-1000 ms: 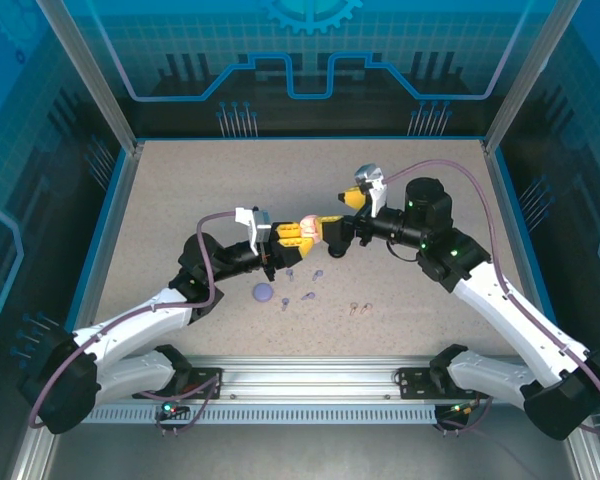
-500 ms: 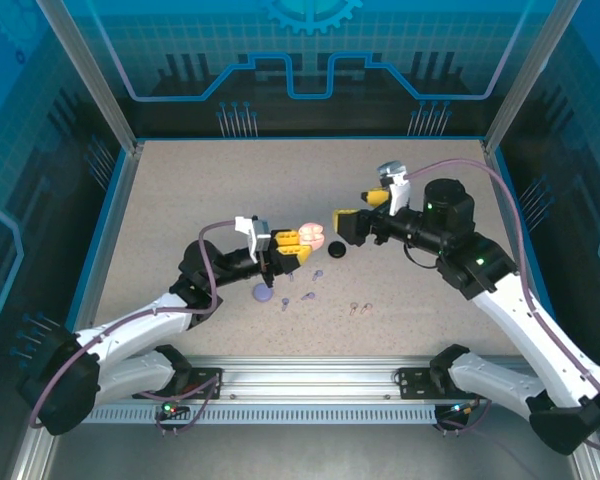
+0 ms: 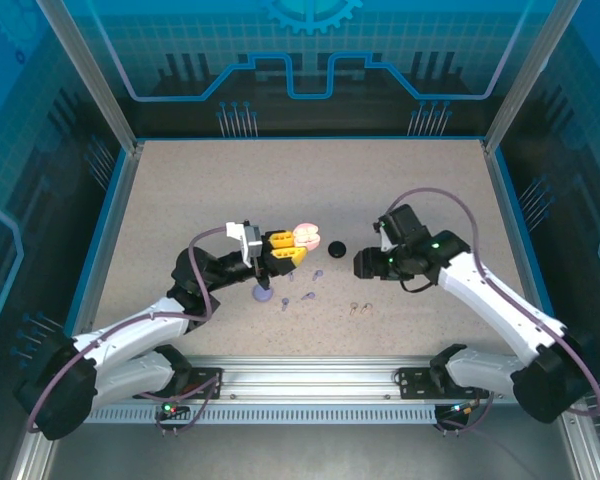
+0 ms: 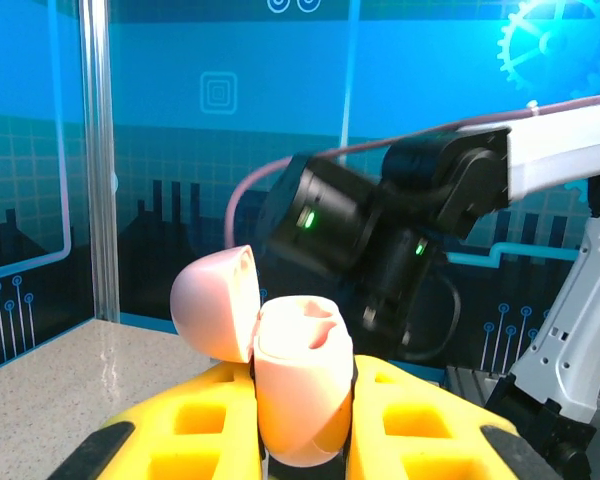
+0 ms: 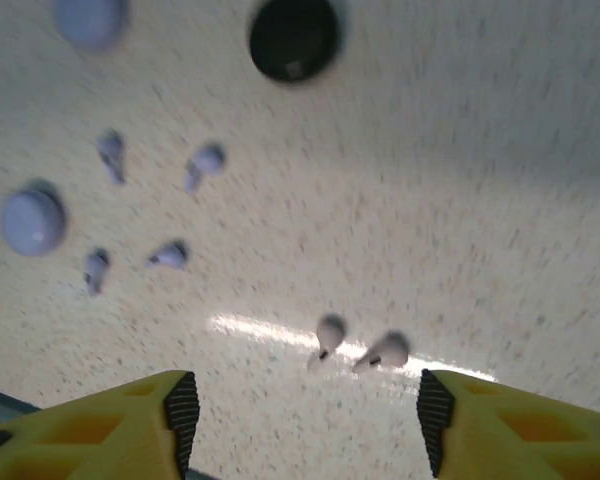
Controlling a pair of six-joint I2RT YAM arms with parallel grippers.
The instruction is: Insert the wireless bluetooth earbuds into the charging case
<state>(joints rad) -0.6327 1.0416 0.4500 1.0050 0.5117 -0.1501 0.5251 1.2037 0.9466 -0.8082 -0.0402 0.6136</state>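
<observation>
Pinching a pink charging case (image 4: 298,385) by its lower half, the left fingers (image 4: 205,430) press against both of its sides and hold it up off the tabletop (image 3: 180,200). Its lid (image 4: 216,300) is swung open to the left. Pink shapes show in the case's open mouth, but whether they are earbuds cannot be told. Seen from above, the held case sits a little left of the scene's centre.

The right fingers (image 5: 140,420) are spread wide with nothing between them, pointing down at the tabletop right of centre. Just beyond the gap between them lie two pale pink earbuds (image 5: 329,331), close side by side and loose on the surface.

Farther left, four lavender earbuds (image 5: 206,160) lie scattered, each apart from the others. Two round lavender cases (image 5: 32,220) rest near them, one beside the buds and one farther off. A round black case (image 3: 337,248) lies on the tabletop between the held pink case and the right arm (image 3: 460,280), touching neither.
</observation>
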